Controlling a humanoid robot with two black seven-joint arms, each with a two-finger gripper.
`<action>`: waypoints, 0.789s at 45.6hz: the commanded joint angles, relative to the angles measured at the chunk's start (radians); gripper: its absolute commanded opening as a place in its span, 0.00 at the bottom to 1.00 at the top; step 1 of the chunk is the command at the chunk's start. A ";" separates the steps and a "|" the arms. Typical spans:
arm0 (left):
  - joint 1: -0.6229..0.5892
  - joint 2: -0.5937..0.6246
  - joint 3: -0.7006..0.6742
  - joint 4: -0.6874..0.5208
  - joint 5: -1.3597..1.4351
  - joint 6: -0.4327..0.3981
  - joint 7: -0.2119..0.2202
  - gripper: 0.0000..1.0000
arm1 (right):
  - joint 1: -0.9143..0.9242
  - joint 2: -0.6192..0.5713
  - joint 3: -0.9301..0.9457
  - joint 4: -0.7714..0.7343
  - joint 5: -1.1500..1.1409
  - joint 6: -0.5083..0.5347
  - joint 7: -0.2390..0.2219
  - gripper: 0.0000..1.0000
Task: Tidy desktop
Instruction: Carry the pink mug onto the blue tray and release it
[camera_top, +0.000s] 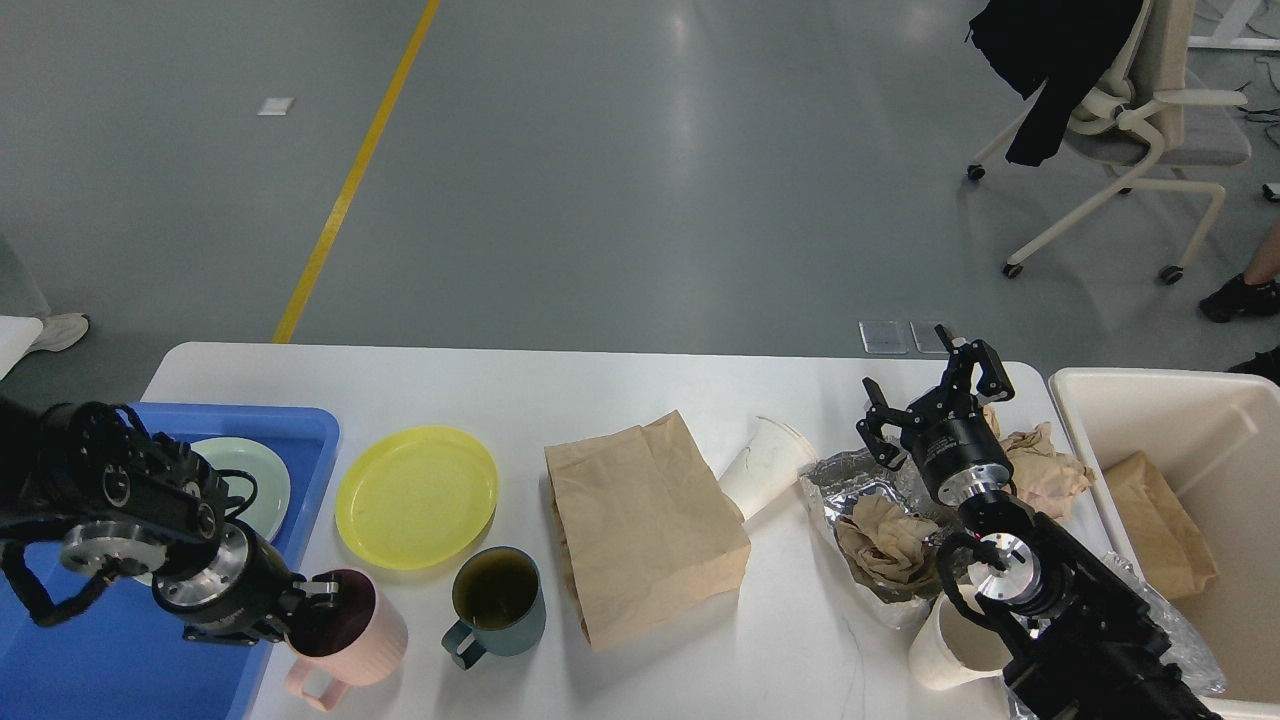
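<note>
- Fingers of the left gripper (318, 600) are gripping the rim of the pink mug (345, 640), one finger inside, at the near-left of the surface (600, 390).
- Right gripper (935, 405) is hovering over the foil tray (870, 500) with fingers spread wide, holding nothing.
- Blue tray (300, 425) at left is holding a pale green plate (250, 480) (dishes seem to be going here).
- Cream bin (1080, 400) at right is holding one brown bag (1160, 520), so sorting is started, far from done.
- Left on the surface: yellow plate (417, 495), teal mug (500, 600), large paper bag (645, 525), tipped white cup (765, 465), crumpled paper (1040, 465), foil with paper wads, another cup (950, 650) near the right arm.
- Judging it early stage; most items are waiting.
</note>
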 joint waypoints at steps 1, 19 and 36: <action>-0.239 0.028 0.089 -0.117 0.006 -0.094 -0.001 0.00 | 0.000 0.000 0.000 0.000 0.000 0.000 0.000 1.00; -0.729 0.042 0.289 -0.283 0.014 -0.277 0.010 0.00 | 0.000 0.000 0.000 -0.002 0.000 0.000 0.000 1.00; -0.560 0.451 0.292 0.011 0.265 -0.395 0.010 0.00 | 0.000 0.000 0.000 0.000 0.000 0.000 0.000 1.00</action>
